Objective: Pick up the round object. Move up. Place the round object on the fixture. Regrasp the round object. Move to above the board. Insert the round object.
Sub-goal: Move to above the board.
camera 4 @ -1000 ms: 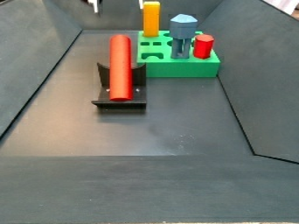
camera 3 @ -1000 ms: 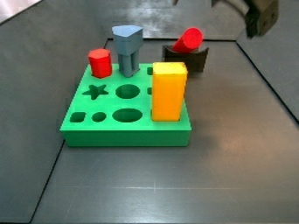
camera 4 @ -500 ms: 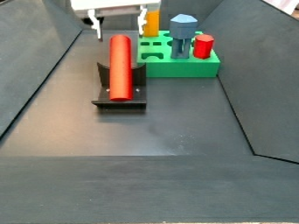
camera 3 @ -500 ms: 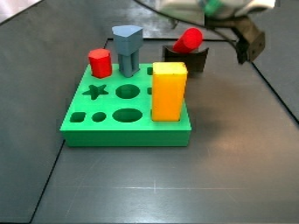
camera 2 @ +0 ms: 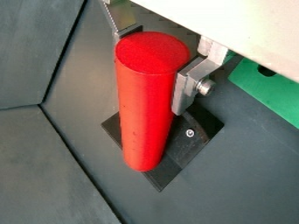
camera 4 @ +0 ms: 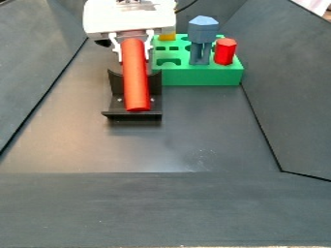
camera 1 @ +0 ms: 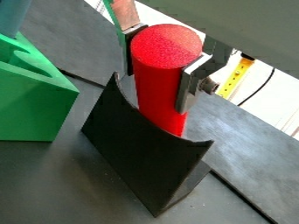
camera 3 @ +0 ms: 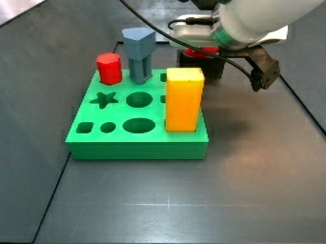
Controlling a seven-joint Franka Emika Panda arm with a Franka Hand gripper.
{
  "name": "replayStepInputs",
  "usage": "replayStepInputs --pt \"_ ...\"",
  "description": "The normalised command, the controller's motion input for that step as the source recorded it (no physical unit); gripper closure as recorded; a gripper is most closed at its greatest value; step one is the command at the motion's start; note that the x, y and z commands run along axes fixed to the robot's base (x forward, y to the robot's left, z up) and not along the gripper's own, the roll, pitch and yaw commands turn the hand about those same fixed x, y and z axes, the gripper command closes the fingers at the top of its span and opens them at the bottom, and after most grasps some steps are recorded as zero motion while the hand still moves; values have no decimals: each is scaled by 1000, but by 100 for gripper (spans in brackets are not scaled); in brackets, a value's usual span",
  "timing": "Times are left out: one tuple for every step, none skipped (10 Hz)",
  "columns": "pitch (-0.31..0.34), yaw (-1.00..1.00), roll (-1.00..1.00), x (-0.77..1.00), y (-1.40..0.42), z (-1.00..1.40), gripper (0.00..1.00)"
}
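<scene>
Both wrist views: gripper [camera 1: 158, 70] down over the fixture [camera 1: 146, 162], silver fingers [camera 1: 195, 80] flanking the upper end of the round object [camera 1: 163, 74] (touching or just short of it, cannot tell); jaws not shut. Round object [camera 4: 134, 73] lying along the fixture's [camera 4: 131, 111] notch, tilted up. Board [camera 4: 200, 70] just beyond the fixture, carrying an orange block [camera 3: 184, 98], a blue-grey prism [camera 3: 137, 54] and a red hexagonal peg [camera 3: 110, 69].
</scene>
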Motion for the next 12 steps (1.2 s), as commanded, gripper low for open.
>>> replayStepInputs --pt "40 212 -539 215 -26 1000 100" --pt "44 204 -533 213 -24 1000 100" --pt "21 169 -448 199 -16 1000 100" --pt "-55 132 -284 177 -19 1000 100" --pt "-83 100 -189 168 -19 1000 100" --pt "-75 63 -134 161 -16 1000 100" --pt "-57 26 -96 155 -15 1000 100" --pt "-22 -9 -64 144 -16 1000 100" --pt "11 -22 -52 137 -16 1000 100" --pt "48 -25 -48 129 -16 1000 100" --pt "83 -24 -46 120 -16 1000 100" --pt "123 -11 -39 108 -18 1000 100"
